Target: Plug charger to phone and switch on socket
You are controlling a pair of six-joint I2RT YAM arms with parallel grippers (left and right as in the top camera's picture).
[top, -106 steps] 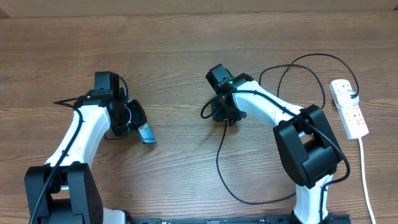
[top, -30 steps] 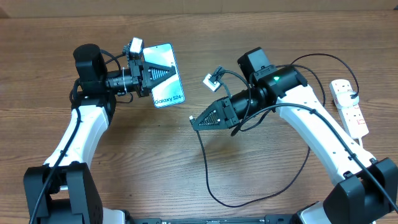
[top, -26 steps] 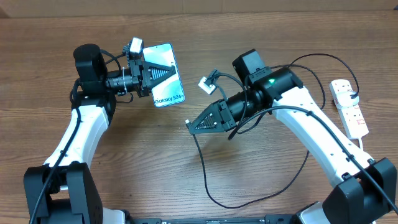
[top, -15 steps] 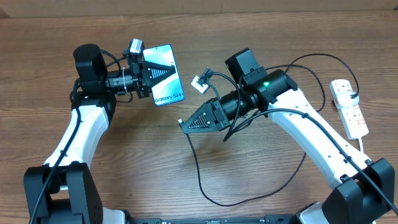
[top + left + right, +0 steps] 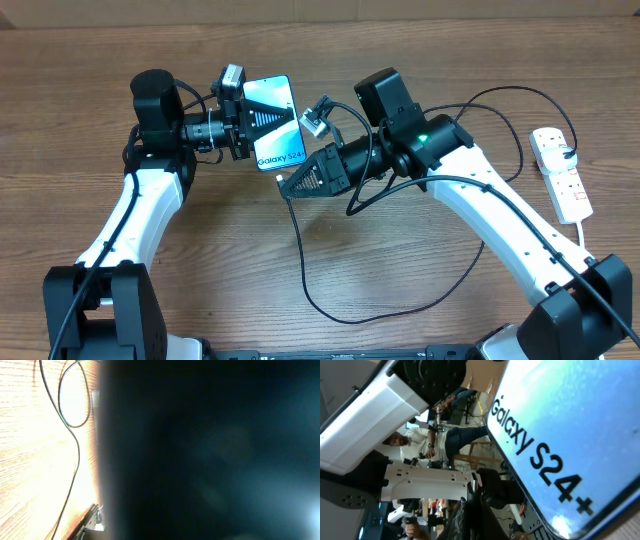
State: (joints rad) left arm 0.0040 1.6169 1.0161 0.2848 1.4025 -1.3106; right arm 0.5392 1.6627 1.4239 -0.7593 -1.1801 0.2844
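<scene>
Right end effector [image 5: 288, 190] looks pinched together on the tip end of the charger [image 5: 302, 262]. The fingers hide the connector itself, so I can't say how square it sits. It's just below the lettered short edge of the phone [image 5: 283, 155], nearly touching.

Left end effector [image 5: 280, 115] is clamped across the phone, holding it up off the counter [image 5: 80, 60], screen toward the overhead cam.

From the tip, the cable hangs down, loops along the counter and runs off to the socket [image 5: 562, 172] at far right, well apart.

Handling-wise, I'd guess the phone is rigid but slick glass, so a grip across the long edges makes sense. The cable is floppy and won't push, so take it right at the stiff connector shell.
</scene>
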